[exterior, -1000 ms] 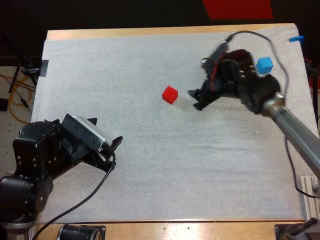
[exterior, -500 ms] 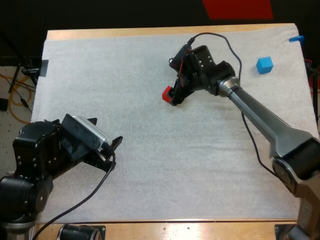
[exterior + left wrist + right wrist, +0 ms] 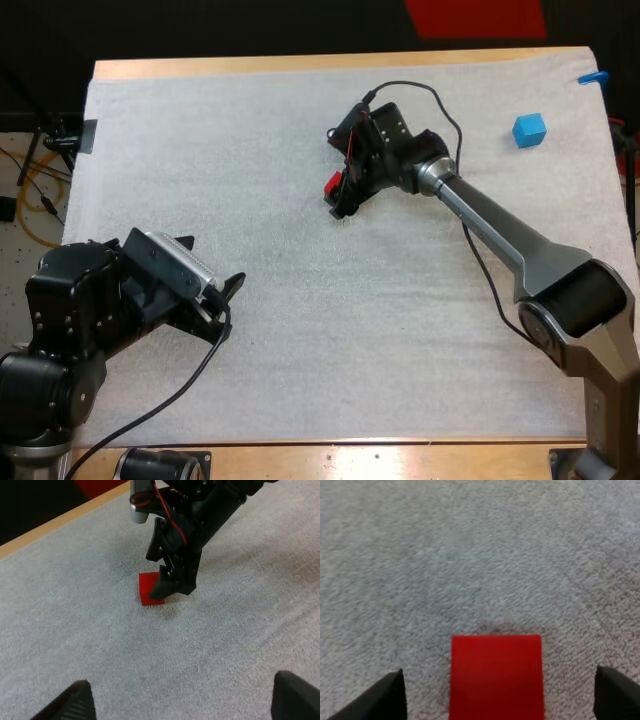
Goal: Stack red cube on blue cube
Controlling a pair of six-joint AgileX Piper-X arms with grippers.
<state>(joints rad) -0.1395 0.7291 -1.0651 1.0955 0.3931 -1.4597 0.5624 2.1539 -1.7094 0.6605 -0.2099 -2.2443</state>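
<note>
Noted red cube [image 3: 332,185] flat on the white mat [image 3: 300,380], a little toward the far side of its middle. Found right gripper [image 3: 340,195] down at that cube, tips close to the mat. From the right wrist view, saw fingers [image 3: 385,697] spread wide, one to each side of red cube [image 3: 495,675], with bare mat between each finger and the cube's faces; no grip on it. From the left wrist view, saw right gripper [image 3: 167,577] reaching down beside red cube [image 3: 148,590], one finger in front of the cube's edge. Logged blue cube [image 3: 529,130] alone near the mat's far right corner, well apart from the red one. Recorded left gripper [image 3: 225,298] over the near left of the mat, fingers [image 3: 75,702] wide apart, holding nothing.
</note>
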